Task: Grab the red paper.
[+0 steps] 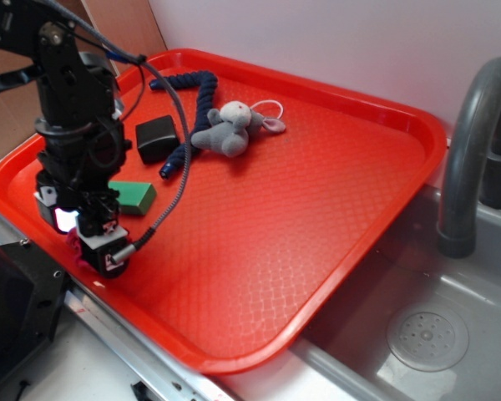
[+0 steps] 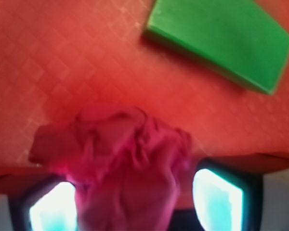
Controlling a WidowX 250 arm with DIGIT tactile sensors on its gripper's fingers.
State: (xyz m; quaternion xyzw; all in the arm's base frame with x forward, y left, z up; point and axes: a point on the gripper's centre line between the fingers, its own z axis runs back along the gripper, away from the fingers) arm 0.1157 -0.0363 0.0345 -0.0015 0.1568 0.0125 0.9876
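Two lit fingertips (image 2: 55, 207) are showing at the bottom of the wrist view, one at lower left and one at lower right, and between them the red paper (image 2: 118, 159) is bulging up toward the middle of the frame. We are reading the gripper (image 2: 135, 204) as standing apart around the wad — whether the pads are already pressing on it we cannot tell, since the picture is blurred and the contact lines are hidden behind the paper.

In the exterior view we are seeing the same thing at the lower left of the frame: the gripper (image 1: 96, 251) is pointing down at the near-left edge of the red tray (image 1: 317, 209), with a dark crimson scrap of the red paper (image 1: 75, 246) peeking out just left of its tip. The green block (image 1: 134, 197) is lying just above and to the right of it, near but apart.

We are judging the step in hand to be the grasp itself: the approach looks finished and the closing is what is left. The next move is calling for squeezing the fingers together on the wad, then lifting clear of the tray rim.

As for orientation, the paper is a crumpled lump with no clear heading. In the wrist view its longer run seems to be going from the left-middle down toward the bottom centre, though we are only guessing.
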